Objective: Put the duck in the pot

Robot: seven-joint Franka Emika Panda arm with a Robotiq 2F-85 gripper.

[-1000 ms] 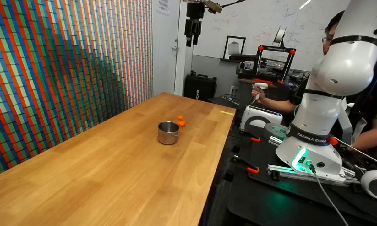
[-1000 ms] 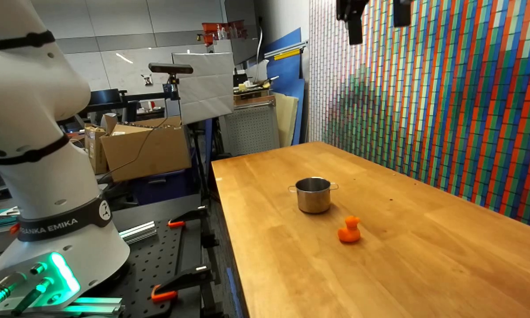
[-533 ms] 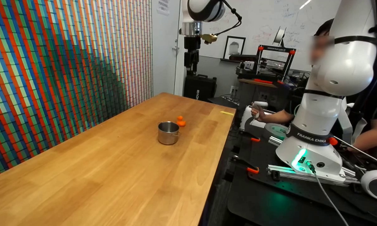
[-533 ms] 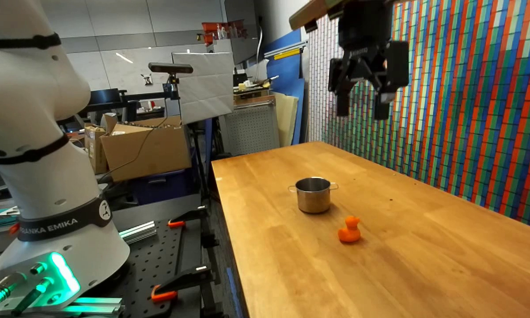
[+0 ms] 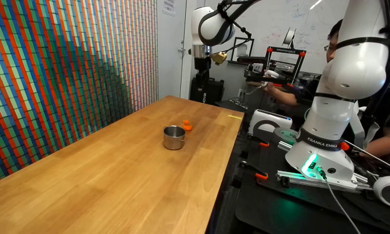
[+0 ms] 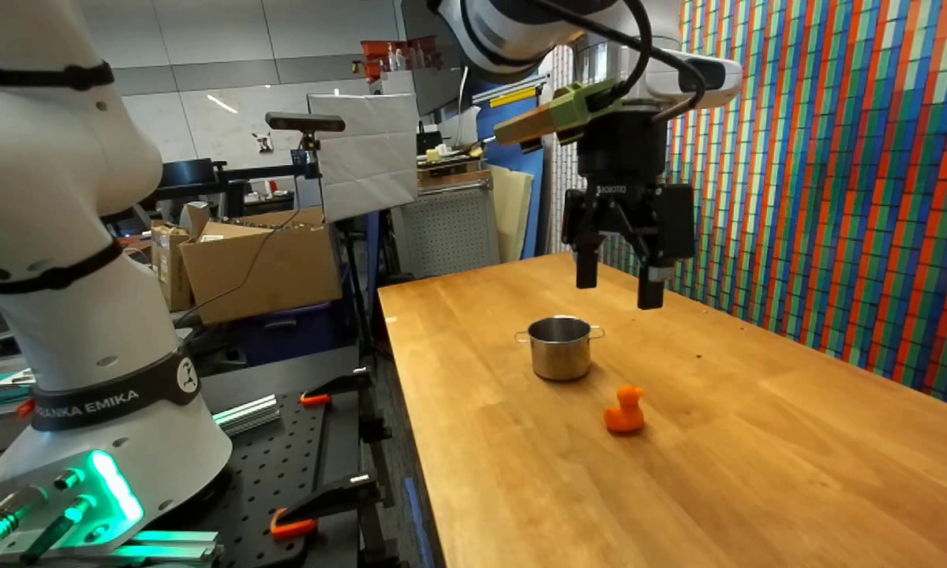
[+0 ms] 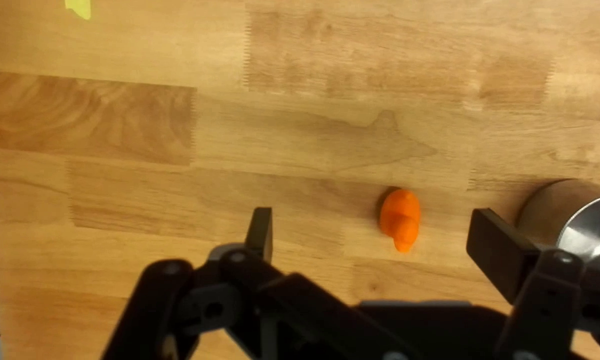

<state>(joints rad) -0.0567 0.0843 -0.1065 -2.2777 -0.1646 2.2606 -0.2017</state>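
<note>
Just now the gripper [image 6: 618,297] has been lowered: over the last second it has come down from the top edge of an exterior view to a position above the table [image 6: 757,473], both fingers [image 6: 650,292] directed downward. The duck [image 6: 625,412] and the pot [image 6: 560,353] have not shifted during this travel; both stand upright on the table, near each other but apart. For the task, this indicates the approach phase: the duck is outside the pot, and neither grasp nor transfer has begun. Jaw condition: spread wide, with a broad gap between the fingertips, nothing held and nothing touched. Whether this is the full limit of travel cannot be read from where I stand. According to the wrist view, the duck appears within the gap, somewhat closer to the finger on the pot side, and that finger covers part of the pot's outline. Before final lowering, it would be prudent to centre the gap on the duck and confirm that the pot-side finger clears the pot; otherwise, in my judgement, contact could push the pot aside. The gap looks ample for so small an item, so alignment is probably the parameter to correct.
</note>
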